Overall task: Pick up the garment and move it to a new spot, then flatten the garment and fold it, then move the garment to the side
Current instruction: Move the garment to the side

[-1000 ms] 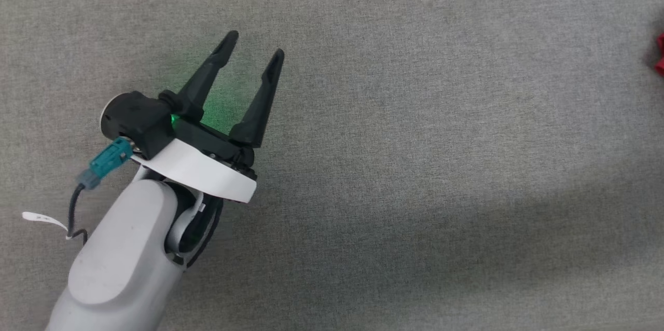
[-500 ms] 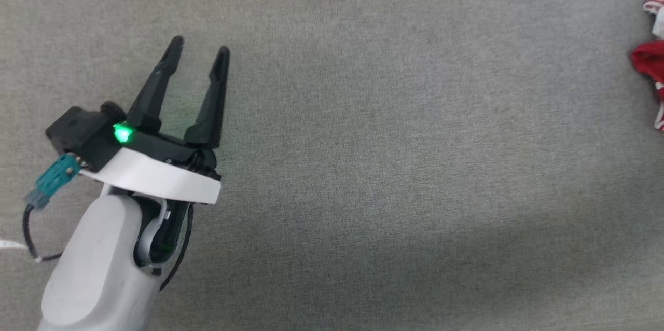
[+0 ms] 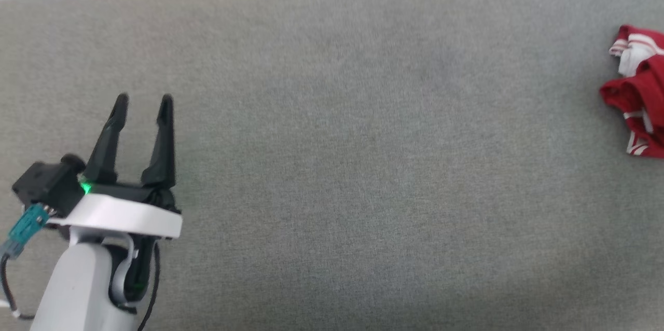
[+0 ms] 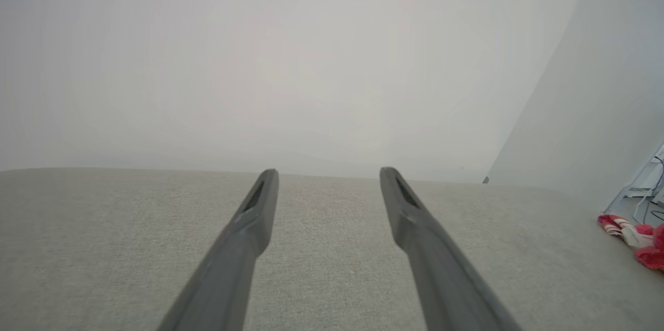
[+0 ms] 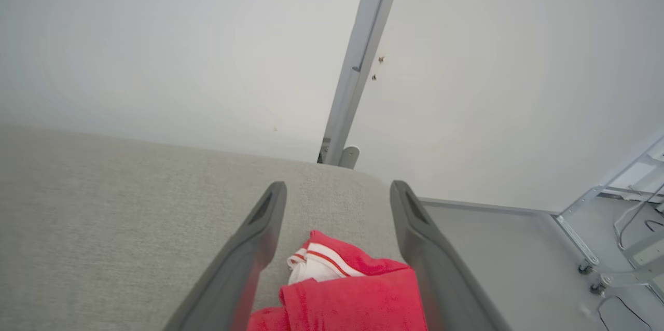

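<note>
Table [image 3: 363, 165]: grey woven fabric top, broad and flat; its far edge meets a pale wall [image 4: 259, 61].

Garment [image 3: 635, 92]: a crumpled red heap with white cloth and red-white striped trim. It lies on the table at the far right of the head view, cut by the frame edge, and is well apart from the left arm.

Left gripper [image 3: 144, 102]: at the lower left of the head view on a pale forearm, with a green light lit at its base. The fingers are apart, nothing is between them, and bare table lies under them.

Right gripper [image 5: 338, 191]: the fingers are spread wide. In the right wrist view the garment shows between them, near the table's rounded corner. I cannot tell whether the fingers touch the cloth.

Grey metal post [image 5: 358, 61]: upright against the wall beyond that corner.
</note>
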Controlling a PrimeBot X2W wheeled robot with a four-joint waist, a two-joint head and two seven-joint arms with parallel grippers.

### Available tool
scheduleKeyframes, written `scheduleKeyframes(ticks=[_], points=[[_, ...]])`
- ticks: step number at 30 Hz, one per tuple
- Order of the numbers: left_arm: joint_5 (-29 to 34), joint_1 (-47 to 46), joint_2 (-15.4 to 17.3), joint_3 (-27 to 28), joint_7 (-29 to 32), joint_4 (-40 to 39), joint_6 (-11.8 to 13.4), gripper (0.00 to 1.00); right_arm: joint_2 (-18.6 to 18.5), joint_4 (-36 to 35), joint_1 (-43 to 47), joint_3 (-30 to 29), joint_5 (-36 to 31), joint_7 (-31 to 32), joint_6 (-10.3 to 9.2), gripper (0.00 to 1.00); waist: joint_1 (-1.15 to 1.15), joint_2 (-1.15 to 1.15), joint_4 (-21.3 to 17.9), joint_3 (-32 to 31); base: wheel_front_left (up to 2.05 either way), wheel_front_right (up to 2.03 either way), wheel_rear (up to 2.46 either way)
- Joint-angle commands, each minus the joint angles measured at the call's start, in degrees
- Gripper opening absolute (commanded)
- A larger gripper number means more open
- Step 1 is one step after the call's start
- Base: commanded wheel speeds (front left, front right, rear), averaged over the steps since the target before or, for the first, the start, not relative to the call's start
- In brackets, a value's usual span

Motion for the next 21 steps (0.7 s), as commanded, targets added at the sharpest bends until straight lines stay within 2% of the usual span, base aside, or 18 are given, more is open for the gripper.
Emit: scheduleKeyframes(ticks=[1, 11, 21], points=[[1.02, 1.27, -0.28, 1.14, -0.26, 0.43, -0.17, 1.00, 0.55, -1.03, 1.74, 0.37, 0.95, -1.56, -0.02, 1.00, 0.00, 0.00, 0.53, -1.87, 0.00, 0.00, 0.00], [3.67, 7.31, -1.50, 6.13, -0.26, -1.17, -0.17, 1.00, 5.46, -7.41, 10.06, 0.30, -0.30, -6.86, -0.02, 1.00, 0.00, 0.00, 1.02, -6.66, 0.00, 0.00, 0.00], [6.41, 14.52, -4.01, 11.10, -0.26, -5.07, -0.17, 1.00, 12.39, -21.38, 23.60, -7.86, -8.74, -7.42, -0.02, 1.00, 0.00, 0.00, 1.65, -10.68, 0.00, 0.00, 0.00]])
